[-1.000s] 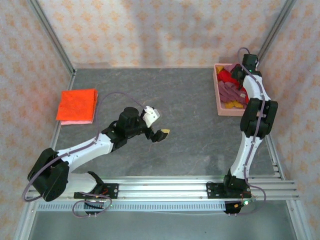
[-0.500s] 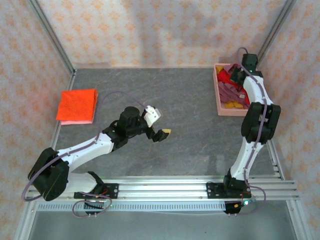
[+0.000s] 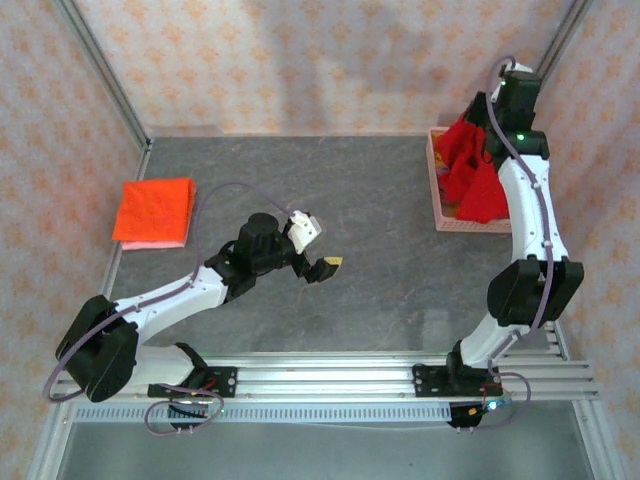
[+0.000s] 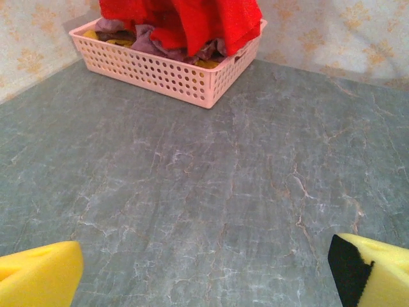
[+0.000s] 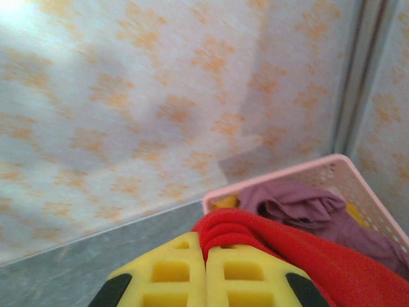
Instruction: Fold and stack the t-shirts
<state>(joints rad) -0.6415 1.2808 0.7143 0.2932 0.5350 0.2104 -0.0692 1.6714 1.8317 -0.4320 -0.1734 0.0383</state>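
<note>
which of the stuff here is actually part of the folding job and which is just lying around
Part of the job:
- red t-shirt, hanging from the shut right gripper over the pink basket
- mauve-purple t-shirt and mustard yellow t-shirt, in the basket
- orange t-shirt, folded on the pale pink t-shirt

Just there:
- pink basket
- grey table

Top camera: high at near side, looks down on whole table (image 3: 380, 230). Left wrist: low, faces basket (image 4: 172, 73) far off. Right wrist: close above same basket and red t-shirt (image 5: 287, 246), faces wall (image 5: 128, 96).
</note>
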